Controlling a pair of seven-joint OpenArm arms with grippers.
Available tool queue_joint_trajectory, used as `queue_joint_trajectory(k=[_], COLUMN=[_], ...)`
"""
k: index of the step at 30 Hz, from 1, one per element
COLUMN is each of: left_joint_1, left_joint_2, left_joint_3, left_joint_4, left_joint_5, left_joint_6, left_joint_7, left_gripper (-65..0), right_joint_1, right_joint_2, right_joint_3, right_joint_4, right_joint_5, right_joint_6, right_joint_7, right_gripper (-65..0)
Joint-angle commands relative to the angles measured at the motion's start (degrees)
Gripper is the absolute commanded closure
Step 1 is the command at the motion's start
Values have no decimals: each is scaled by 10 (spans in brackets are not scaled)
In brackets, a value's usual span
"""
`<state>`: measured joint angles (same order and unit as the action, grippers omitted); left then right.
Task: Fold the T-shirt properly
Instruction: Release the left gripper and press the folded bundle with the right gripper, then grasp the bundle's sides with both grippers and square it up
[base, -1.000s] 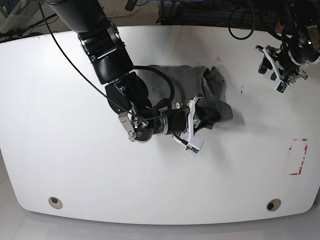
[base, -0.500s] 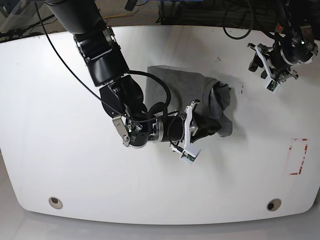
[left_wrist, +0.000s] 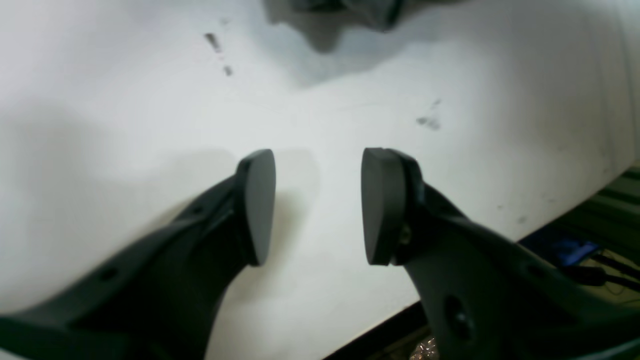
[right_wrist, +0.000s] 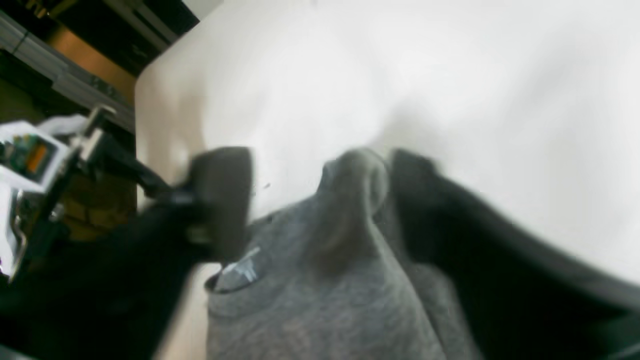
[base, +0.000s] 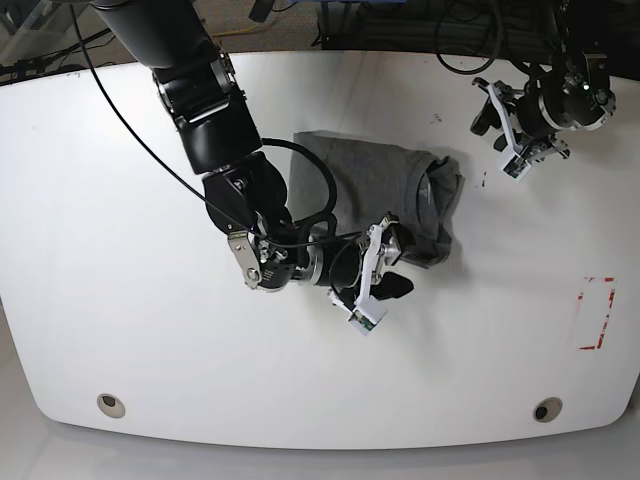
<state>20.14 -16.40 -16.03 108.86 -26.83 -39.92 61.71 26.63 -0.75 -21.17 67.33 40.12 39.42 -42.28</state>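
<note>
The grey T-shirt (base: 385, 185) lies in a folded bundle at the table's middle, with a bunched ridge along its right side. My right gripper (base: 395, 262) is at the shirt's near edge, open. In the right wrist view a hump of T-shirt (right_wrist: 350, 200) fabric stands loose between the spread fingers (right_wrist: 222, 200) of the right gripper (right_wrist: 320, 200). My left gripper (base: 492, 135) hovers over bare table right of the shirt. It is open, with nothing between its pads (left_wrist: 257, 205). The left gripper (left_wrist: 317, 205) faces the shirt's edge (left_wrist: 350, 7), seen far ahead.
The white table (base: 120, 250) carries a red tape rectangle (base: 596, 312) at the right and small dark marks (left_wrist: 215, 42) near the shirt. Two round holes (base: 111, 404) sit near the front edge. Cables hang behind the back edge.
The right gripper has opened and let go of the shirt, drawing back toward the front edge. The left arm has moved left toward the shirt. The shirt has settled a little leftward.
</note>
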Motion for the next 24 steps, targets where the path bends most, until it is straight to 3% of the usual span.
queue_joint_trajectory(k=[1, 7, 13, 16, 24], left_joint_1=[-5, -37, -86, -110, -138], left_joint_2=[-8, -8, -4, -3, 25], left_joint_3=[10, 50, 113, 146, 172], left_joint_4=[11, 13, 36, 37, 32], left_joint_5=[-6, -6, -6, -6, 7], left_joint_6=[-1, -1, -1, -1, -1], left_joint_7=[-8, -8, -8, -8, -8], left_gripper=[-258, -260, -260, -260, -260], right_joint_1=[8, -42, -116, -139, -181], right_joint_2=[12, 62, 115, 130, 135], right_joint_3=[20, 56, 86, 87, 87], right_joint_4=[37, 130, 205, 207, 195], right_joint_5=[14, 14, 14, 14, -1], right_joint_6=[6, 6, 6, 6, 6], right_joint_7=[10, -54, -79, -79, -75], right_gripper=[-504, -411, -252, -205, -190])
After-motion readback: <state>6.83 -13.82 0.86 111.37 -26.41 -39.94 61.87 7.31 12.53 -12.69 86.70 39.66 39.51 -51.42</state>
